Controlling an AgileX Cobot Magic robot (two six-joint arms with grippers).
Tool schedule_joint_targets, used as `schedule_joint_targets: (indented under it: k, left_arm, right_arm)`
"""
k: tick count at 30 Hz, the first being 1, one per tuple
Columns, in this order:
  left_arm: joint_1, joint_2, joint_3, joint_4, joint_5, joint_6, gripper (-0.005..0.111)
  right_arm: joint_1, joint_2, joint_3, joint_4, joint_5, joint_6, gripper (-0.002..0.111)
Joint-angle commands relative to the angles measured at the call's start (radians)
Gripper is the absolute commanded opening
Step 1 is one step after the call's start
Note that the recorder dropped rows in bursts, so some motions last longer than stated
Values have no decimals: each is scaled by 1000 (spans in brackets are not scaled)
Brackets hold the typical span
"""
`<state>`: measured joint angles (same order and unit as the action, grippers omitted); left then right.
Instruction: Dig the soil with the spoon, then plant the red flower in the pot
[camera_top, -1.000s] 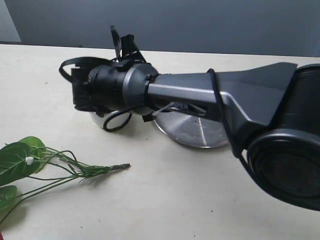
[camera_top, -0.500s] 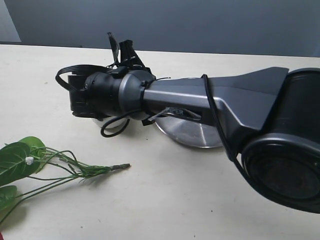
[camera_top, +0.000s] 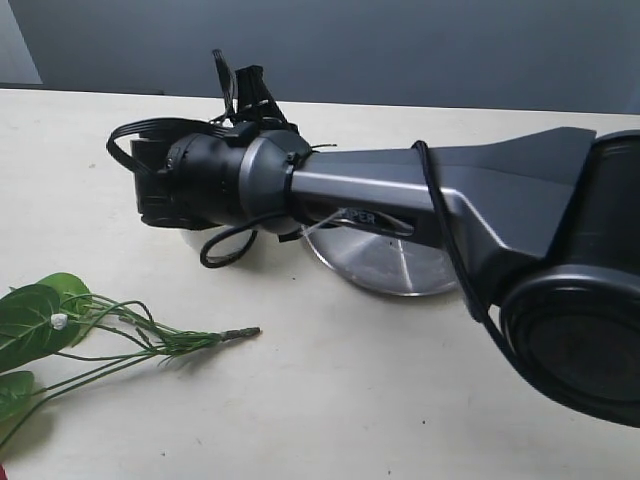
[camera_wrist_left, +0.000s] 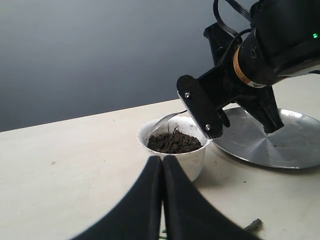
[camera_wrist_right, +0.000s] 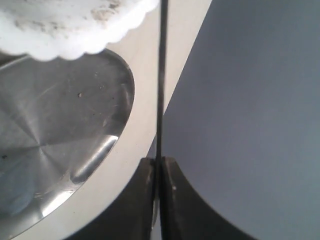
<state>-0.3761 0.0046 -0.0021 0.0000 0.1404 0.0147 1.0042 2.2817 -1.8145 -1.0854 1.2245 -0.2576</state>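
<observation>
The slim steel spoon (camera_wrist_right: 161, 75) is clamped edge-on in the closed right tool (camera_wrist_right: 157, 200), its bowl (camera_wrist_left: 165, 121) dipped into the dark crumbly soil (camera_wrist_left: 174, 142). The white scallop-rimmed pot (camera_wrist_left: 192, 160) is seen just left of the steel plate (camera_wrist_left: 280, 145) on the counter (camera_top: 340, 400). The left tool (camera_wrist_left: 162, 200) is shut, empty.

Right arm shifts and lifts over the pot

The right gripper (camera_top: 150, 195) has drifted leftward in the exterior frame, then risen slightly; more of the steel plate (camera_top: 385, 262) shows again after dipping.
</observation>
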Motion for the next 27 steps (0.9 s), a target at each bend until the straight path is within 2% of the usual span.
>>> schedule_joint_targets:
  k: [1, 11, 27]
  left_arm:
    - [-7, -5, 2, 0, -13, -4, 1]
    - [-7, -5, 2, 0, -13, -4, 1]
    - [-7, -5, 2, 0, -13, -4, 1]
  right_arm:
    - [-10, -14, -7, -1, -3, 21, -1]
    - [-48, -12, -7, 53, -3, 31, -1]
    - [-46, 29, -7, 107, -3, 31, -1]
